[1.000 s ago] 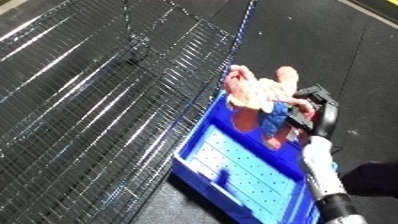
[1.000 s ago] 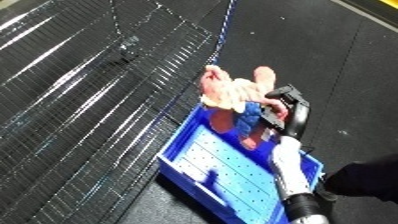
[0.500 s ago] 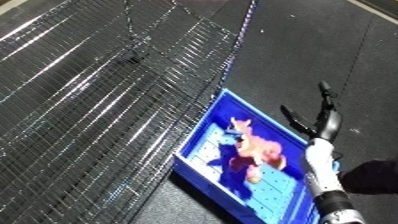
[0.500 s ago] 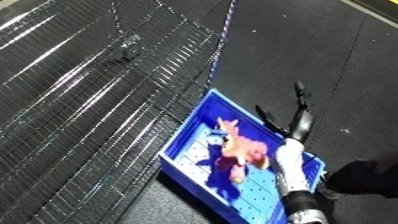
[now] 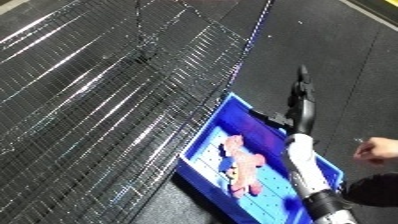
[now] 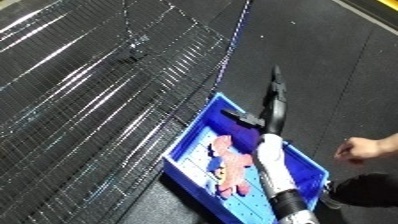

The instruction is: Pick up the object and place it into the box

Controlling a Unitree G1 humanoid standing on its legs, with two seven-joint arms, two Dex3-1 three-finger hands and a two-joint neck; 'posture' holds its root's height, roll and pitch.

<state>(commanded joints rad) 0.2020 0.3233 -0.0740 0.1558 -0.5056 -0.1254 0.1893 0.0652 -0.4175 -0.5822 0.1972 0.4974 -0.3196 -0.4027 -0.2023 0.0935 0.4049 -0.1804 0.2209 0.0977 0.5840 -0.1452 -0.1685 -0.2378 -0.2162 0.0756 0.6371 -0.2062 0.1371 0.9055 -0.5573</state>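
The pink toy (image 5: 242, 169) lies on the floor of the blue bin (image 5: 205, 139), stretched along its length and free of any grip. Above the bin's far right side the robot's right hand (image 5: 300, 98) is held out with its fingers straight and together, grasping nothing, the white forearm (image 5: 302, 162) running over the bin's right half. The bin sits on dark flooring just beside a large wire mesh panel (image 5: 107, 95) lying to its left.

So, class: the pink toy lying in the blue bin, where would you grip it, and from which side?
Probably the pink toy at its narrow middle, coming straight down from above: it lies flat and lengthwise on the floor of the blue bin, whose walls block sideways approaches.
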